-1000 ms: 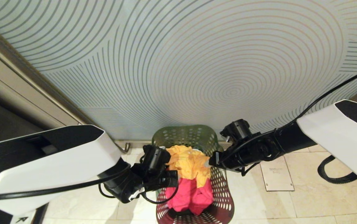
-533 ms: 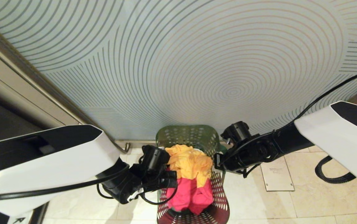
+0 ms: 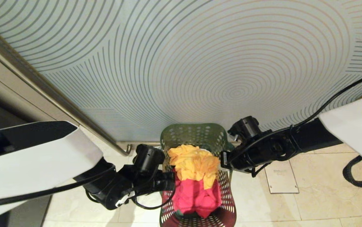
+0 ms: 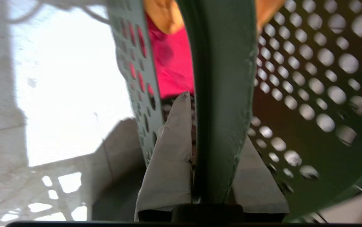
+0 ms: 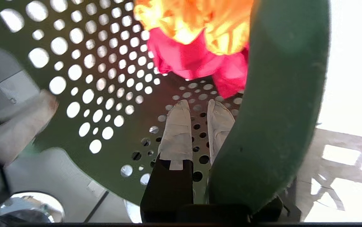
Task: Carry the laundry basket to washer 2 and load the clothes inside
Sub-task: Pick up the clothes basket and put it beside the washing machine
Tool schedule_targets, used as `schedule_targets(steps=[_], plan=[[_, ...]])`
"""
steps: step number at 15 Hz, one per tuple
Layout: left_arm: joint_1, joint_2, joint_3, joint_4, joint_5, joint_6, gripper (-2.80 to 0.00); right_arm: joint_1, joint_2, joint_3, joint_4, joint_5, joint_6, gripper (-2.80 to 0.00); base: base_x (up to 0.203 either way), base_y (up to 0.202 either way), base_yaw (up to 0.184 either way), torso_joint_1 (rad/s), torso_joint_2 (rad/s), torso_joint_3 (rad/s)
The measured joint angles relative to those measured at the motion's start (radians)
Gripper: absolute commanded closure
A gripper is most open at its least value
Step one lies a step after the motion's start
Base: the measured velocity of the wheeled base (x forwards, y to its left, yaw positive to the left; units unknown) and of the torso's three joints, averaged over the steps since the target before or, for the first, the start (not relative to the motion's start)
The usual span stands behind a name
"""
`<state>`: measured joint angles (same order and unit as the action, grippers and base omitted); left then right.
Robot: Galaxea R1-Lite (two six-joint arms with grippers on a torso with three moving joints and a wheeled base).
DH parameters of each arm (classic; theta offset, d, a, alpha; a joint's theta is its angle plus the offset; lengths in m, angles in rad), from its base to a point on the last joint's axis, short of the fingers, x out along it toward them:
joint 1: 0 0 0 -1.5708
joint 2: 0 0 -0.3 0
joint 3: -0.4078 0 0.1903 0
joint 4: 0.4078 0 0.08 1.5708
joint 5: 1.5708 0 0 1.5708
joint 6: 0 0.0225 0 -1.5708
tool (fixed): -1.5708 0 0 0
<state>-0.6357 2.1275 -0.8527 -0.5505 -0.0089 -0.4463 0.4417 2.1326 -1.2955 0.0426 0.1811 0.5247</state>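
Observation:
The dark green laundry basket [image 3: 211,137], its walls full of round holes, stands in front of me by the wall. The clothes lie inside it, a yellow-orange garment [image 3: 193,164] over a pink-red one [image 3: 196,197]. My left gripper [image 3: 167,183] is at the basket's left side, shut on the green handle band [image 4: 222,94] that runs between its taped fingers [image 4: 171,151]. My right gripper [image 3: 222,160] is at the right side. Its taped fingers [image 5: 178,132] are nearly together at the handle band [image 5: 278,94], with the perforated wall beyond. Washer 2 is out of view.
A pale wall with curved line patterns [image 3: 200,63] rises straight behind the basket. A metal plate [image 3: 280,179] is set in the tiled floor to the right, with a black hose [image 3: 360,176] further right. A metal stop [image 3: 127,148] sits at the wall's foot on the left.
Both grippers have closed on the basket's two sides. The arms have shifted, the left one lower in view, and the basket has moved slightly to the right.

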Motion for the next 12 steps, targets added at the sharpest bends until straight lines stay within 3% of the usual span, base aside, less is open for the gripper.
schedule_targets(steps=[5, 10, 12], plan=[[-0.013, -0.231, 0.097, 0.104, -0.089, -0.034, 0.00, 0.065, -0.148, 0.014, 0.017, -0.051, 0.098, 0.00, 0.000, 0.000, 0.000, 0.000, 0.00, 0.000], [-0.024, -0.512, 0.127, 0.378, -0.180, -0.045, 0.00, 0.192, -0.332, 0.032, 0.091, -0.111, 0.122, 0.00, 0.000, 0.000, 0.000, 0.000, 0.00, 0.000], [-0.025, -0.618, 0.130, 0.495, -0.214, -0.083, 0.00, 0.258, -0.406, 0.043, 0.112, -0.121, 0.120, 0.00, 0.000, 0.000, 0.000, 0.000, 0.00, 0.000]])
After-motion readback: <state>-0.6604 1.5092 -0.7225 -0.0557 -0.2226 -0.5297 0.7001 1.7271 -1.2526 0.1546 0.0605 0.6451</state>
